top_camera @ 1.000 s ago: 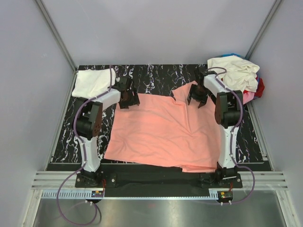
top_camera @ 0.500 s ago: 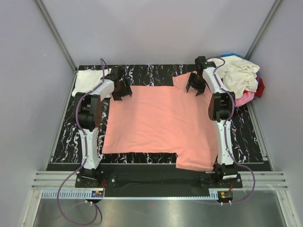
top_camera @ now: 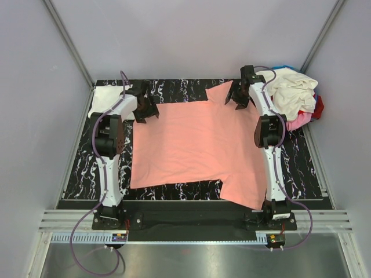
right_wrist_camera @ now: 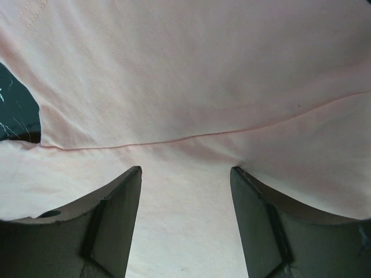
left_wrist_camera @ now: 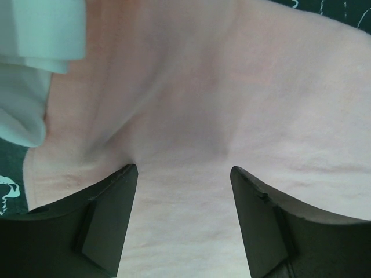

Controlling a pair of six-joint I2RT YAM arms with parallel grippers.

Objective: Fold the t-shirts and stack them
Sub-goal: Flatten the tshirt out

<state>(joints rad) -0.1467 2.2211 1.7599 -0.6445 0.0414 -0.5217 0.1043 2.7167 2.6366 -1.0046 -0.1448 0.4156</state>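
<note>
The salmon-pink t-shirt lies spread flat on the black marbled table. My left gripper is at its far left corner and my right gripper at its far right corner by a sleeve. In the left wrist view the gripper is open, its fingertips pressing on the pink cloth. In the right wrist view the gripper is also open over the cloth, just below a seam. Neither holds anything.
A folded white t-shirt lies at the far left corner and shows in the left wrist view. A pile of unfolded shirts, cream on top with red, pink and blue beneath, sits at the far right corner. Grey walls enclose the table.
Both grippers moved toward the far edge, dragging the pink shirt with them. The shirt slid away from the near edge and now lies flatter.
</note>
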